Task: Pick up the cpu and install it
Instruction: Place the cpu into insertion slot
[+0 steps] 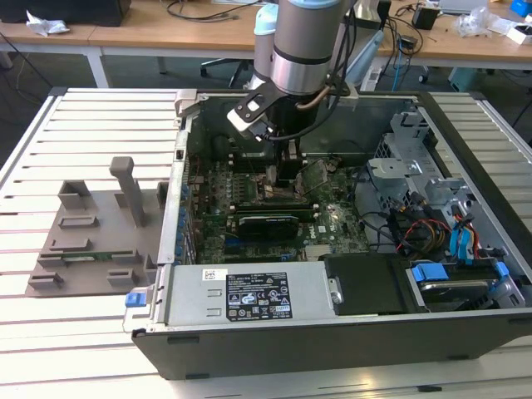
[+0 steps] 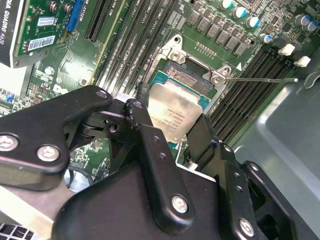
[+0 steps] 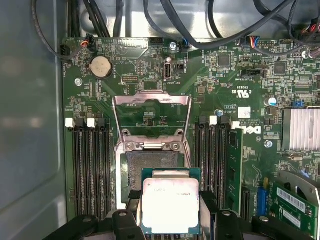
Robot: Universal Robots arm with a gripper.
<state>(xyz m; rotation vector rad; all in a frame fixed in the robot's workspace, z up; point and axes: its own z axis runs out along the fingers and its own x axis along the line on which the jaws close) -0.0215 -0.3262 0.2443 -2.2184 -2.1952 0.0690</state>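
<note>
Reaching down with the arm (image 1: 303, 50) into the open case (image 1: 332, 349), over the green board (image 3: 240, 75). Clamped with the gripper (image 2: 173, 131) onto the cpu (image 2: 176, 111) — closed only to the chip's width, with one black finger (image 2: 145, 135) against each of two opposite edges.

Flat and square in look: a silvery-white metal lid with faint grey print and stepped corners, and a thin green border round it in both wrist views. Held roughly level over the socket (image 3: 150, 167), covering part of it and leaving a dark strip bare. Cannot tell whether touching the socket or just above it.

Beside the socket in the first wrist view, the metal frame (image 3: 152, 100) flipped up and open, with memory slots (image 3: 90, 170) on either side. In the second wrist view, a thin lever (image 2: 260, 79) sticking out from the socket's corner.

In the exterior view, a grey fixture (image 1: 91, 241) lying on the slatted table (image 1: 50, 332) — just beside the case, on the exterior view's left.
</note>
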